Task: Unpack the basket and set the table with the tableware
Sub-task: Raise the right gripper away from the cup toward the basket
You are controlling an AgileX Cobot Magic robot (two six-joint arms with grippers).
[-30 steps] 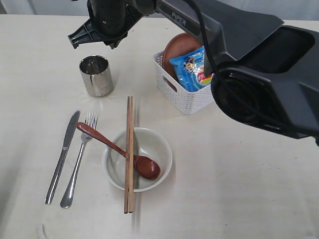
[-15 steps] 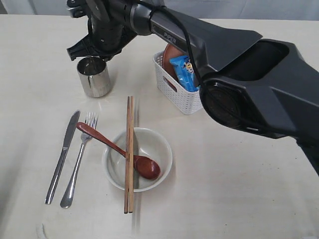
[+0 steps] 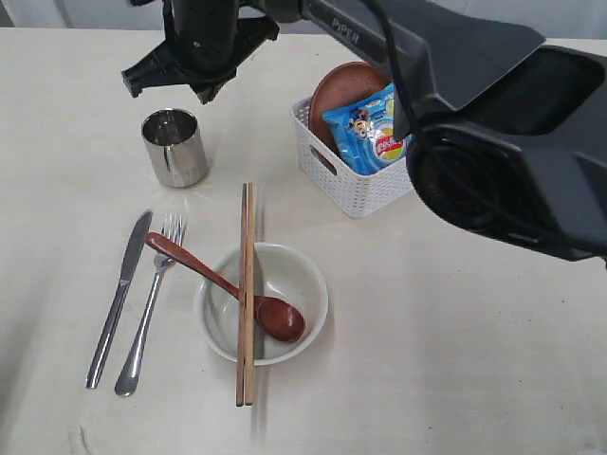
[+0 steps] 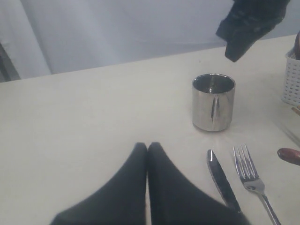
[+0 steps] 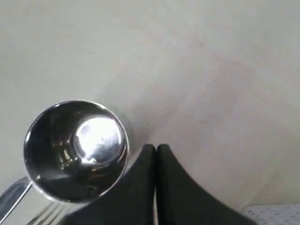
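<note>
**Both claws closed and empty; steel cup [image 3: 174, 146] stands free on the table [image 3: 455, 360]**

- Right claw [image 5: 155, 149]: fingers pressed flat together, nothing between them. Its wrist view looks straight down into the cup's open mouth, just beside the fingertips. In the exterior view the claw hangs above the table just beyond the cup on its far side, clear of the rim.
- Left claw [image 4: 147, 146]: fingers shut tight, nothing held, well above bare table. The cup stands upright well ahead of it.
- Knife [image 3: 119, 294] and fork [image 3: 147, 313]: lying side by side on the near side of the cup, knife the further left, handles pointing away from the cup.
- White bowl [image 3: 294, 275]: near and right of the cup. Chopsticks [image 3: 247, 227] lie paired across its rim. The wooden spoon [image 3: 199, 265] rests with its head in the bowl, handle slanting out over the rim toward the fork.
- White basket [image 3: 356, 185]: right of the cup, apart from it, partly behind the right arm. The round brown plate [image 3: 337, 85] stands on edge inside it, with a blue chips packet [image 3: 372, 128] leaning in front of it.
</note>
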